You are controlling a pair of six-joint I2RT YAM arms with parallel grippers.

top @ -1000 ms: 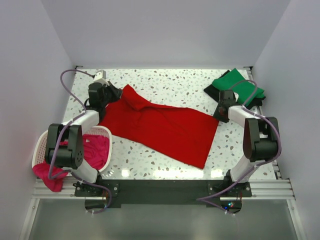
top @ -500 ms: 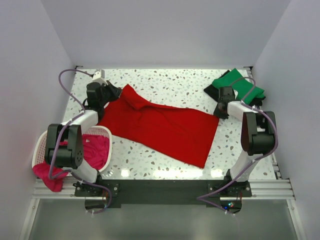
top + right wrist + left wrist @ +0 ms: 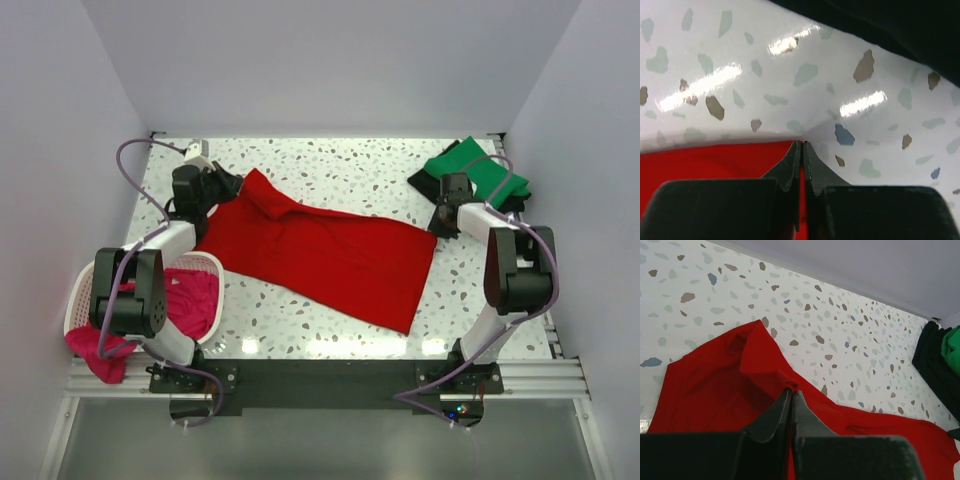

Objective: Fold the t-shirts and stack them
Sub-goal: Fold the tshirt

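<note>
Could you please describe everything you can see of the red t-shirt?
The red t-shirt is plain, soft-looking bright red cloth. It lies spread mostly flat and slanted across the middle of the speckled table, with a folded-over, rumpled bunch at its far left end. The left gripper is shut on a pucker of cloth there, and the right gripper is shut at the shirt's far right corner.

Right hand (image 3: 801, 146) now shut at red t-shirt (image 3: 330, 255)

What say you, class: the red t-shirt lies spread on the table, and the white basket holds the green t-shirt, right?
No: the white basket holds the magenta-pink t-shirt, as the top external view shows. The red t-shirt does lie spread on the table.
</note>
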